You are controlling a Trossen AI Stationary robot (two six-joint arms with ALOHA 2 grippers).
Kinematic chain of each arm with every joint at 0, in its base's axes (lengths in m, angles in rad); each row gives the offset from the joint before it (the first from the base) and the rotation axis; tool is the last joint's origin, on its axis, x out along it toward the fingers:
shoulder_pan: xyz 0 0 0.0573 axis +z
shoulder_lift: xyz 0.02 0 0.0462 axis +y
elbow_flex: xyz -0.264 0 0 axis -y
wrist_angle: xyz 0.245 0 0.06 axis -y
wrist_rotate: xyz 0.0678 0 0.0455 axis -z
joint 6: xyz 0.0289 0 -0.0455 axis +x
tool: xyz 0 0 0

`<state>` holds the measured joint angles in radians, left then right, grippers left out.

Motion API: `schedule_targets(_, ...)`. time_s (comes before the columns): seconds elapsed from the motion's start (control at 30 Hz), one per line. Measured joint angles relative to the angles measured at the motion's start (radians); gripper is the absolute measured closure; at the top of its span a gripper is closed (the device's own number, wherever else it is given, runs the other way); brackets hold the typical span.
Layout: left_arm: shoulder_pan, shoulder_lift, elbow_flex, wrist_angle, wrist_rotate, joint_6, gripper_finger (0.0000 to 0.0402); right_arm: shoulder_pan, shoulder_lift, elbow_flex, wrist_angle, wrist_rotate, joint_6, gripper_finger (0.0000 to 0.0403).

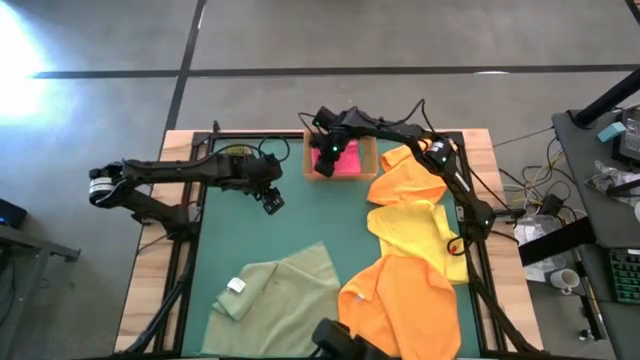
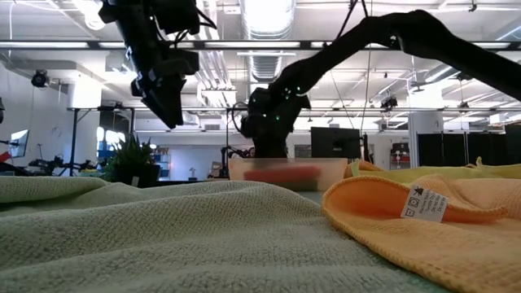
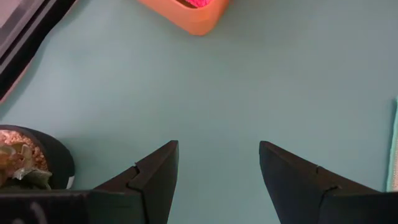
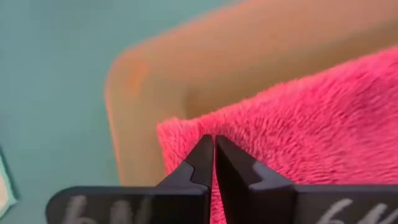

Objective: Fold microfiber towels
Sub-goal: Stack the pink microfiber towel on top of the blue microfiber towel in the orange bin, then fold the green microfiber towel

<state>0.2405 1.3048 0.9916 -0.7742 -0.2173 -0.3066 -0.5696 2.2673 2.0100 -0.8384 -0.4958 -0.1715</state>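
A hot pink towel (image 1: 347,163) lies in the tan-orange plastic tray (image 1: 368,148) at the table's far middle. My right gripper (image 4: 214,138) is shut, its tips at this towel's corner beside the tray's wall (image 4: 143,81). My left gripper (image 1: 272,200) hangs open above the bare green mat (image 3: 249,81), left of the tray, with nothing between its fingers. A sage green towel (image 1: 285,285) lies flat at the near left. A yellow towel (image 1: 415,225) and orange towels (image 1: 405,300) lie spread over one another at the right. My right gripper's shut fingertips stand at the pink towel's top face, near its corner (image 4: 186,134). They come slanting down from the table's right. The towel lies in the tray. Whether the tips touch the pile or pinch any of it, I cannot tell.
A dark round pot (image 3: 31,162) with a plant stands on the mat's far left. The mat's middle, between the tray and the sage towel, is bare. Another orange towel (image 1: 405,172) lies right of the tray under the right arm. Cables and a desk stand beyond the table's right edge.
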Motion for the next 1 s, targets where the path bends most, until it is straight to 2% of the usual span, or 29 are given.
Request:
schedule_targets(0.23,-0.021,-0.004,0.0,-0.005,0.005,-0.052,0.0194,-0.013,-0.096,0.042,-0.088,0.069,-0.063,0.0394)
schedule_targets(0.5,-0.144,-0.029,-0.025,-0.046,0.044,-0.178,0.0194,0.006,-0.252,-0.035,-0.205,0.071,-0.187,0.0394)
schedule_targets(0.63,-0.23,-0.044,-0.073,-0.057,0.086,-0.298,0.0194,0.025,-0.358,-0.175,-0.197,0.07,-0.215,0.0394)
schedule_targets(0.73,-0.301,-0.051,-0.096,-0.064,0.16,-0.405,0.0194,0.047,-0.457,-0.309,-0.169,0.07,-0.233,0.0394)
schedule_targets(1.0,-0.525,-0.069,-0.136,-0.119,0.331,-0.712,0.0194,0.108,-0.672,-0.621,0.038,0.07,-0.206,0.0394)
